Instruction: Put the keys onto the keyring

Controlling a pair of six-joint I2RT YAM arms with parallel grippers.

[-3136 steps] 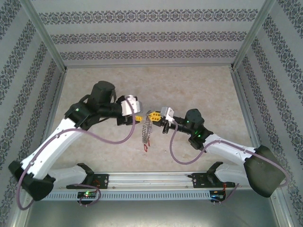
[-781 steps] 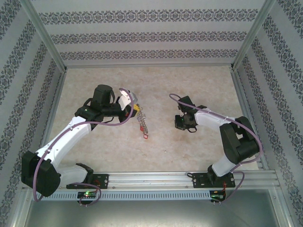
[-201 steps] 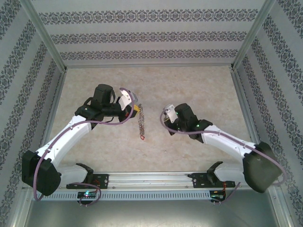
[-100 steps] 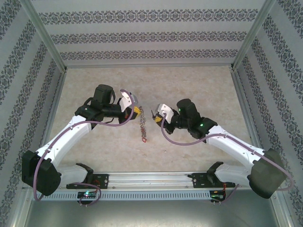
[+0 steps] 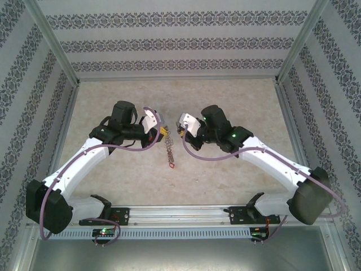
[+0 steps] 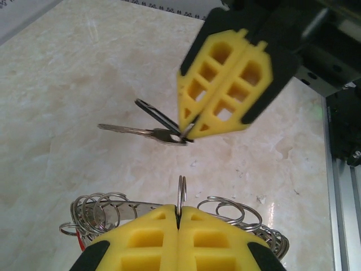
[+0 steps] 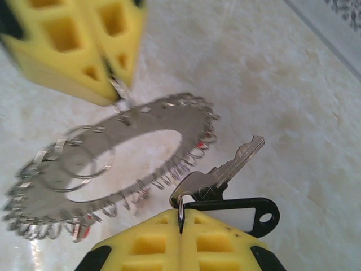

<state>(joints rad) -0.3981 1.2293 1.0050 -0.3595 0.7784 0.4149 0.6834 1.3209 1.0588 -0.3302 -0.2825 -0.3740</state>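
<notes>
Two grips: left gripper point(image 6: 178, 213) clamps the keyring point(image 7: 155, 116), right gripper point(image 7: 180, 219) a black-tagged key point(image 7: 225, 168), seemingly by its ring.

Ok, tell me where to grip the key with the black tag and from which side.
By its small split ring, pinched flat from the bow end, as the right gripper has it: the key and black tag then stick out clear of the jaws.

bright, even light; right wrist view blurred.

Silvery keyring point(image 7: 186, 121) hangs tilted, black-tagged key point(image 7: 231, 164) just beside it.
</notes>
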